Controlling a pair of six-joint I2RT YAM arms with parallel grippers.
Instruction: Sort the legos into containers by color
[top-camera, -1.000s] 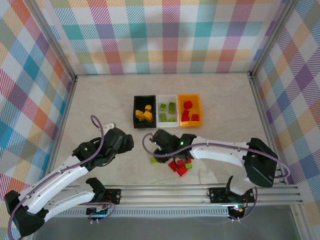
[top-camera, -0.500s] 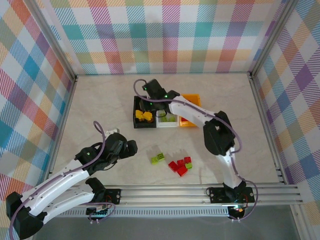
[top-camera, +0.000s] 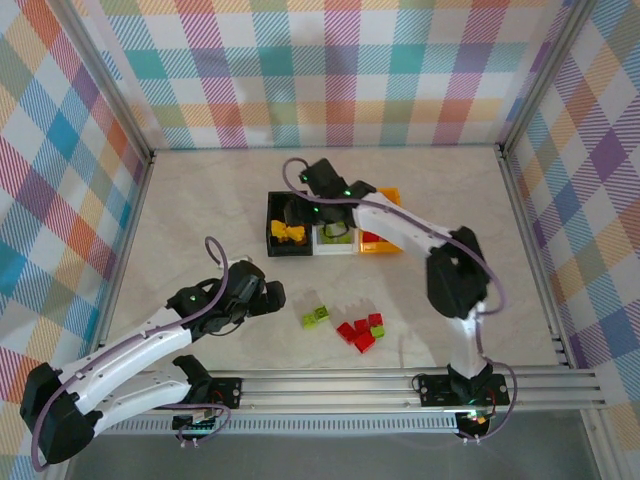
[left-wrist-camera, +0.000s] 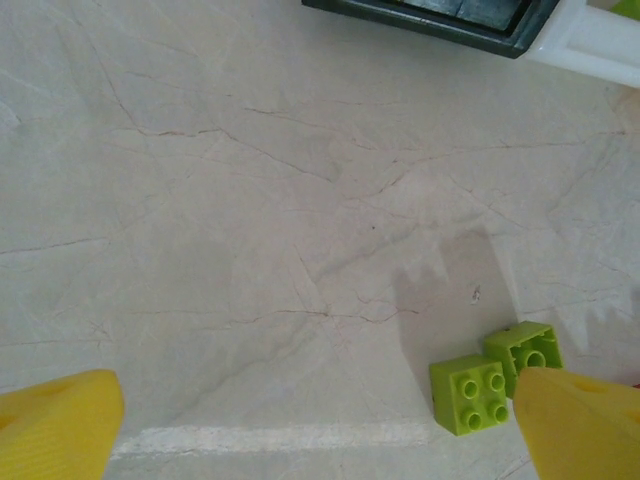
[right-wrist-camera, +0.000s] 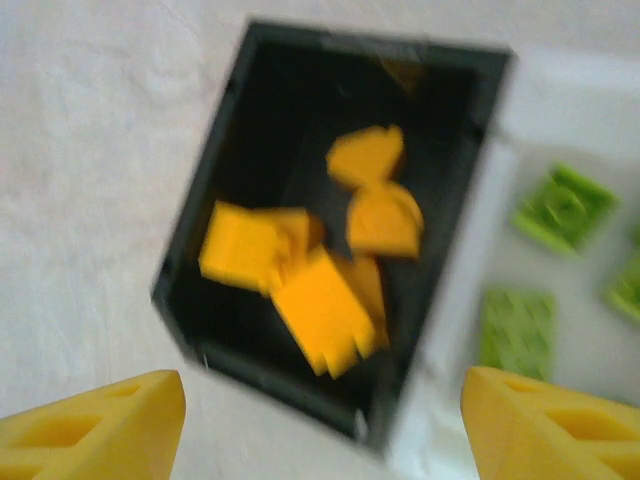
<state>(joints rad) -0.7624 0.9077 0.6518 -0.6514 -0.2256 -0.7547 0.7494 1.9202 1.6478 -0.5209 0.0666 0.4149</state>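
Right gripper above black bin, fingers spread, nothing between them. Yellow-orange bricks heaped in black bin. White bin touching black bin's side, green bricks lying in it. Orange bin next in row, partly under right arm. Left gripper low over table, fingers wide apart, empty. Loose green pair on table just beside one finger, the two touching. Loose red cluster on table near green pair, one green brick at its edge.
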